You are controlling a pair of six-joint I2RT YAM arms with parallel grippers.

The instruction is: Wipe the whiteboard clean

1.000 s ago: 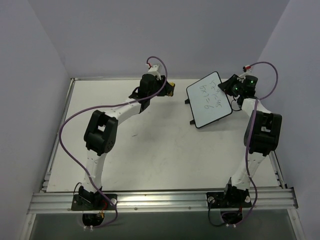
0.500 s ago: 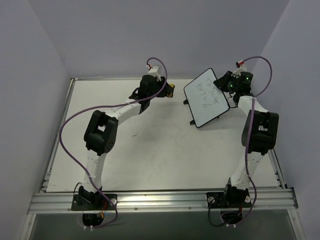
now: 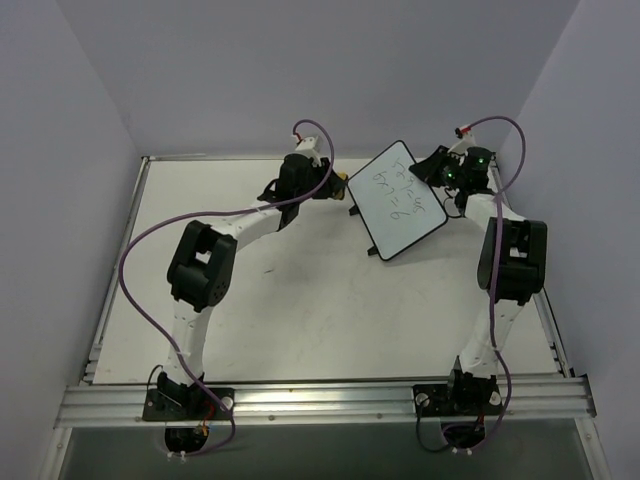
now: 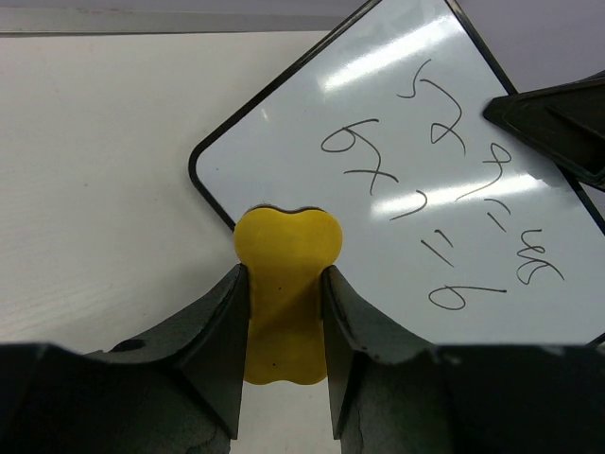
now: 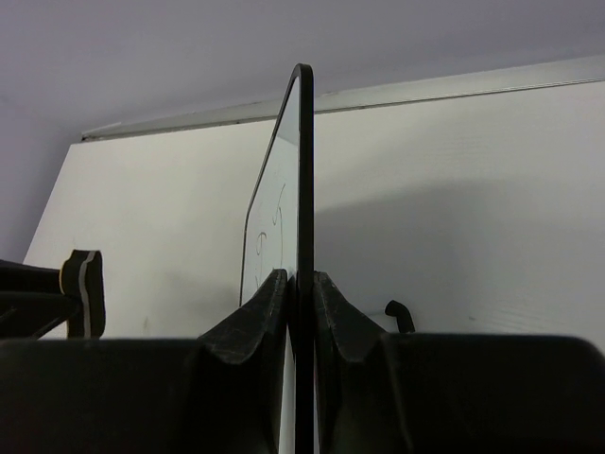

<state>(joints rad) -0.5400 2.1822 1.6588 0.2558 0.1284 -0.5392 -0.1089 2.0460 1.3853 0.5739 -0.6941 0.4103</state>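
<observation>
Whiteboard (image 3: 397, 200) edge between right jaws, eraser (image 4: 285, 303) near

Dark handwritten scribbles mark the white whiteboard (image 3: 397, 200) with its thin black frame; the eraser (image 4: 285, 236) is yellow, the left gripper (image 4: 282, 274) black, the counter (image 3: 310, 300) white, the walls (image 3: 300, 70) pale lilac.

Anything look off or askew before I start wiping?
Nothing damaged or spilled. The whiteboard stands on its own small feet, and the right hand clamps its edge; the left hand holds the yellow eraser near its corner, writing intact.
</observation>
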